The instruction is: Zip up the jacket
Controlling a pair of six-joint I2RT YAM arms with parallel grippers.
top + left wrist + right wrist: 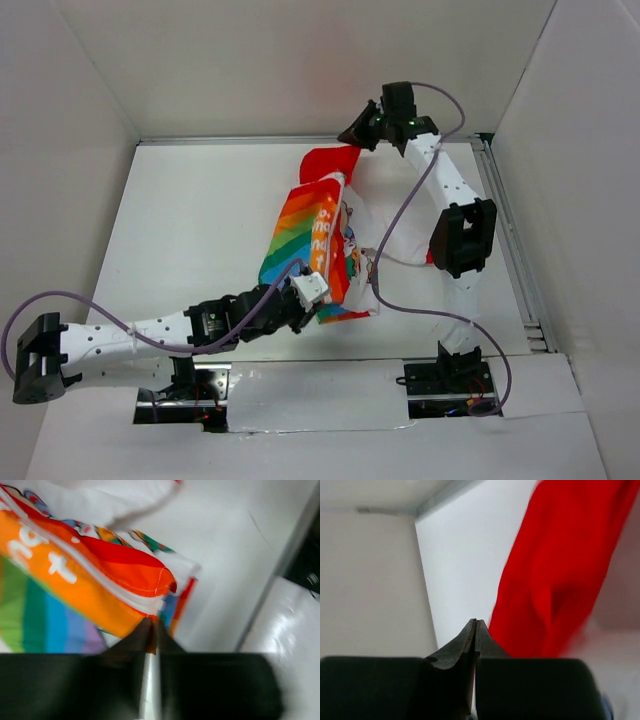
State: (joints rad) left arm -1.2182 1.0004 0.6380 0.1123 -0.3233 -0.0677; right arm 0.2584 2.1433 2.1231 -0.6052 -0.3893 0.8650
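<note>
The jacket [308,238] lies at the table's middle, rainbow front up, its red hood [328,162] toward the back. My left gripper [318,312] is at its near hem. In the left wrist view the jacket [75,570] shows orange and red stripes with a white zip line, and my left gripper [152,626] is shut on the hem's corner. My right gripper [356,134] is at the hood's far tip. In the right wrist view it [476,623] is shut, nothing shows between its tips, and the red hood [555,580] hangs just to its right.
White walls enclose the table on three sides. A metal rail [512,240] runs along the right edge. Purple cables loop from both arms, one [400,225] crossing beside the jacket. A shiny strip [320,395] covers the near edge between the arm bases.
</note>
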